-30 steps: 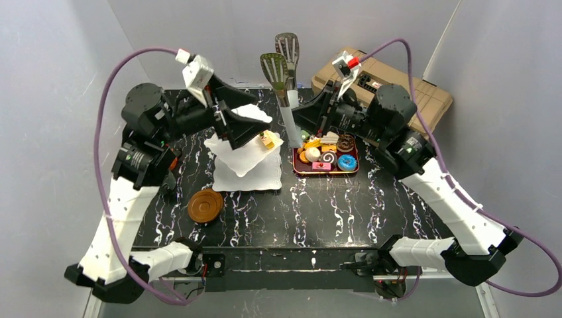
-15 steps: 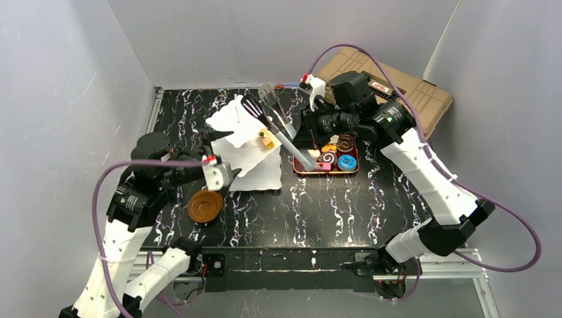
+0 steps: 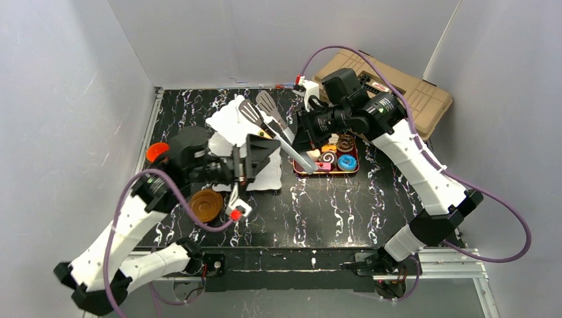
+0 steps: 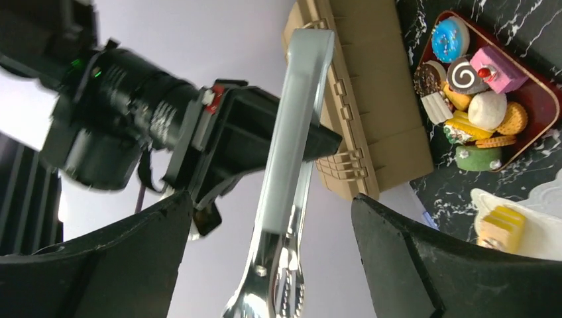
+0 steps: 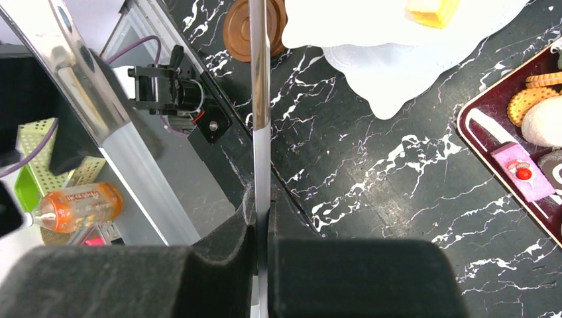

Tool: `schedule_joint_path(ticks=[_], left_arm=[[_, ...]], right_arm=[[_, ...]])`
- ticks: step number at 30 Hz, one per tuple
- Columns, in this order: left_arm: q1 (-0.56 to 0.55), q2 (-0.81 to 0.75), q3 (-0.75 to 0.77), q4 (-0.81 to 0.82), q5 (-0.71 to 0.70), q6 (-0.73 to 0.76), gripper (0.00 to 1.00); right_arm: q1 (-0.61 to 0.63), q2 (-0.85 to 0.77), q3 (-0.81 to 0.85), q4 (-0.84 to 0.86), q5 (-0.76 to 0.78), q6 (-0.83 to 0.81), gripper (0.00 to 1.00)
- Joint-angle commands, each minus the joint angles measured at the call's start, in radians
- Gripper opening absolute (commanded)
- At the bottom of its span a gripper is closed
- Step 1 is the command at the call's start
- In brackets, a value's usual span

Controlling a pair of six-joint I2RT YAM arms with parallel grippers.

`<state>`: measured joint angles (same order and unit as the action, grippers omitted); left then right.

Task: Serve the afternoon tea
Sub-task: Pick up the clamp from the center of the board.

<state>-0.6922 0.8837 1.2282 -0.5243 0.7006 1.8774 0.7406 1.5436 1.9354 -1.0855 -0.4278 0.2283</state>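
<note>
right hand (image 5: 262, 233) clamping tongs (image 5: 260, 79), left hand (image 4: 268, 205) spread wide

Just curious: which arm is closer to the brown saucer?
Left. Its fingers hang beyond the saucer, by the stand; the right fingers hold tongs farther off, near the tray.

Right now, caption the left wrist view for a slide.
Open left gripper faces shiny metal tongs clamped by right gripper; colourful toy pastries fill a dark red tray.
</note>
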Motion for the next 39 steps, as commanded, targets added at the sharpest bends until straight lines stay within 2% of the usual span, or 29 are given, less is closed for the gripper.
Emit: schedule_joint_path(ticks=[1,5,11,13,17,22,24,25,27,28,31,33,35,36,37,38,39], left_arm=[[-0.073,0.104,0.082,0.005,-0.125,0.212,0.86],[-0.103,0.172,0.145,-0.021,-0.223,0.246,0.83],[-0.118,0.244,0.262,-0.194,-0.421,0.265,0.8],[-0.119,0.259,0.285,-0.21,-0.452,0.259,0.75],[-0.124,0.273,0.298,-0.218,-0.461,0.258,0.55],[-0.135,0.282,0.29,-0.227,-0.469,0.234,0.47],[-0.141,0.285,0.289,-0.214,-0.47,0.207,0.39],[-0.143,0.286,0.287,-0.207,-0.47,0.195,0.31],[-0.143,0.284,0.276,-0.177,-0.467,0.162,0.07],[-0.143,0.28,0.264,-0.151,-0.465,0.146,0.0],[-0.144,0.267,0.226,-0.075,-0.464,0.124,0.0],[-0.144,0.261,0.209,-0.042,-0.466,0.112,0.0],[-0.144,0.262,0.202,-0.021,-0.469,0.087,0.0],[-0.144,0.263,0.197,-0.01,-0.471,0.069,0.0],[-0.144,0.263,0.191,0.001,-0.476,0.052,0.0],[-0.144,0.262,0.185,0.019,-0.484,0.033,0.0],[-0.144,0.261,0.177,0.035,-0.488,0.008,0.0]], right_arm=[[-0.003,0.004,0.072,-0.022,-0.027,-0.013,0.01],[-0.003,-0.007,0.072,-0.035,-0.007,-0.026,0.01],[-0.003,-0.018,0.068,-0.053,0.022,-0.044,0.01],[-0.003,-0.018,0.072,-0.054,0.026,-0.044,0.01],[-0.003,-0.01,0.081,-0.054,0.021,-0.043,0.01],[-0.003,-0.006,0.089,-0.05,0.012,-0.041,0.01],[-0.003,-0.005,0.089,-0.048,0.008,-0.04,0.01],[-0.003,-0.005,0.089,-0.047,0.008,-0.04,0.01],[-0.003,-0.005,0.089,-0.044,0.004,-0.04,0.03],[-0.003,-0.007,0.087,-0.039,0.0,-0.04,0.04],[-0.003,-0.009,0.08,-0.034,-0.005,-0.04,0.06],[-0.003,-0.01,0.08,-0.032,-0.003,-0.04,0.14],[-0.003,-0.012,0.084,-0.023,0.003,-0.039,0.26],[-0.003,-0.015,0.086,-0.014,0.013,-0.04,0.49],[-0.003,-0.021,0.088,-0.004,0.023,-0.042,0.88],[-0.003,-0.028,0.09,0.008,0.035,-0.045,0.97],[-0.003,-0.038,0.089,0.023,0.047,-0.056,0.98]])
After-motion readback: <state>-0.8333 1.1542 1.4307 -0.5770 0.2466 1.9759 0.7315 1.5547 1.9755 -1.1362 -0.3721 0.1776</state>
